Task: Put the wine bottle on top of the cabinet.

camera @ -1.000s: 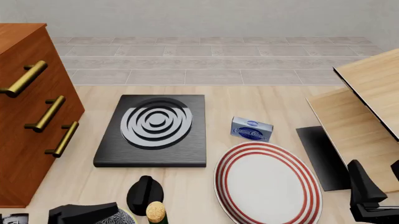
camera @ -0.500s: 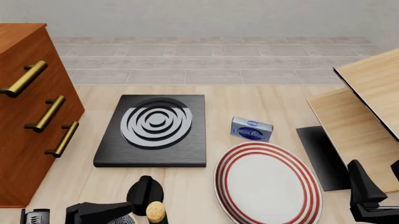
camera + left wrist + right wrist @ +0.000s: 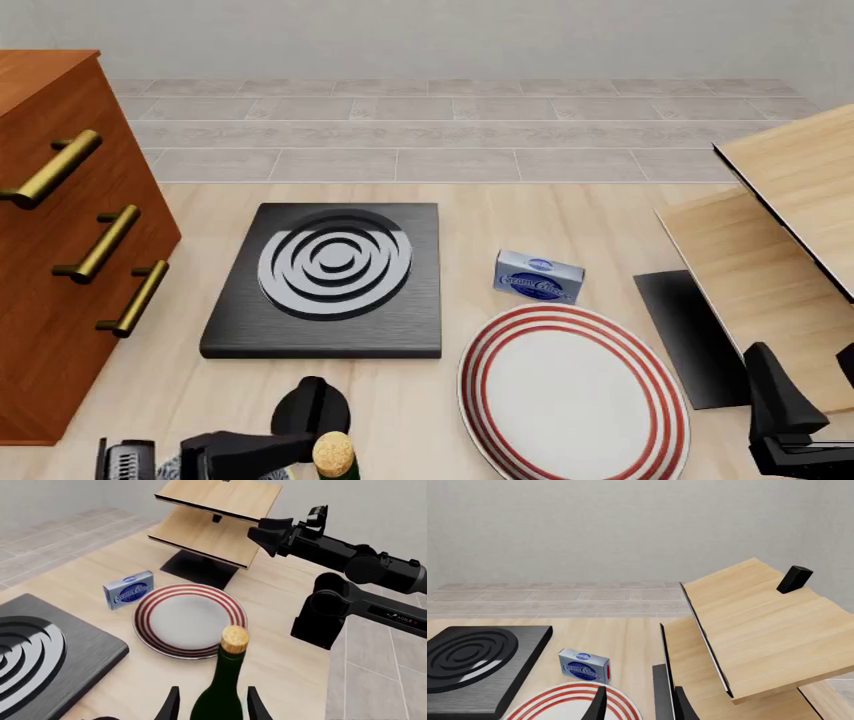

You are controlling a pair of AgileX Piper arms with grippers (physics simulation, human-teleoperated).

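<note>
Wine bottle (image 3: 334,456) upright at desk (image 3: 561,215) near edge, 6 o'clock of black grooved slab (image 3: 327,280), between spread fingers of left tool (image 3: 211,707), contact not discernible. Cabinet (image 3: 54,250) at 9 o'clock, top cropped. Striped plate (image 3: 574,390) at 3 o'clock of bottle. Right tool (image 3: 637,705) apart, empty. Tiled floor (image 3: 454,130) beyond.

Bare table strip (image 3: 461,215) beyond the black ringed slab (image 3: 327,282), cabinet (image 3: 60,240) walling the left, red-rimmed plate (image 3: 574,392) and pale shelves (image 3: 774,250) crowding right.
</note>
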